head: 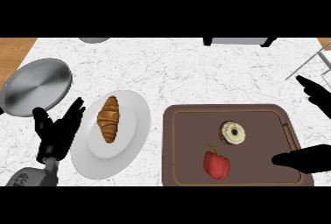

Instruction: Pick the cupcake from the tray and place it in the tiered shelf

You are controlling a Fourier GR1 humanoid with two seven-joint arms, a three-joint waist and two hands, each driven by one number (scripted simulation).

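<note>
Brown tray [187, 144] holds cupcake [233, 133] and pepper [216, 165]; right hand [307, 158] spreads wide at its right edge, left hand [57, 133] rests open.

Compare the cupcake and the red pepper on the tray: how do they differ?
The cupcake is round and cream-topped with a dark rim; the pepper is red, elongated, with a stem. The cupcake lies farther from the robot, the pepper nearer. Both rest on the brown tray.

You're looking at kitchen: white marble counter [194, 70]. Steel pan [35, 87] at left edge, croissant [108, 119] on white plate [132, 131] beside it. Cupcake [233, 133] and red pepper [216, 164] on brown tray [187, 144], front right. Wire shelf [310, 61] at far-right corner.
</note>
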